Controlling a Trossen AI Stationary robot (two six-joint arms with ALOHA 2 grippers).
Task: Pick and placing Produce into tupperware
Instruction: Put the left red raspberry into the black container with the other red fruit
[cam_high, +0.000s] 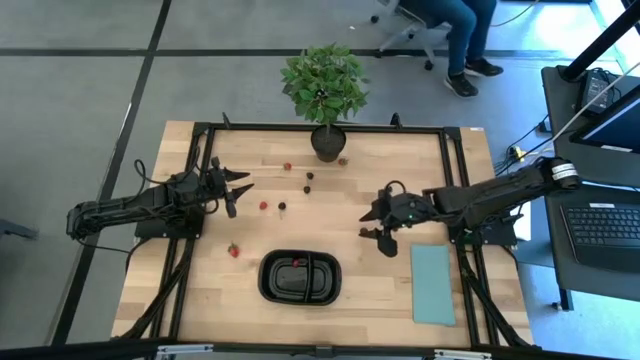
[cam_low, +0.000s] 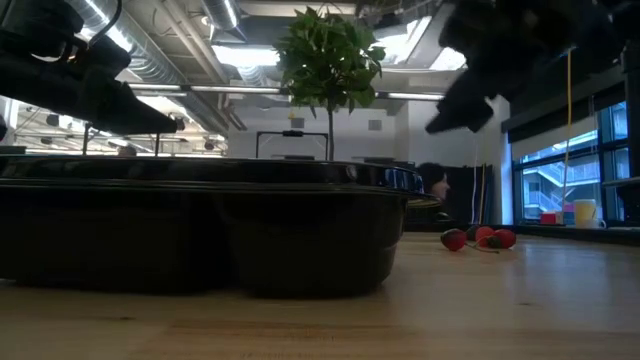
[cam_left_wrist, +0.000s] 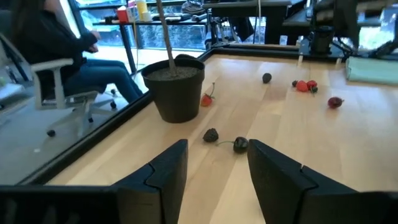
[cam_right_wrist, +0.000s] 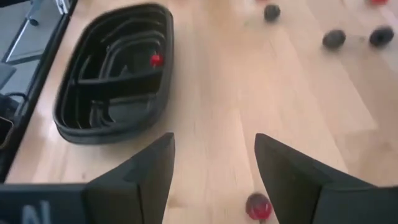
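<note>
Here's the desk (cam_high: 200, 300), and on its near edge the black oval tray (cam_high: 300, 277), one red berry (cam_high: 297, 264) already inside. Behind the tray, both grippers hover, left (cam_high: 240, 185) and right (cam_high: 375, 225), fingers part open and empty. Loose red and maroon berries (cam_high: 282, 206) lie scattered behind the tray toward the plant (cam_high: 325, 85). Small and round, they could roll off from a clumsy pinch.

Bright ceiling strips (cam_low: 240, 55) backlight my low view, silhouetting the glossy black oval tray (cam_low: 200, 225); my right wrist view is motion-blurred.
</note>
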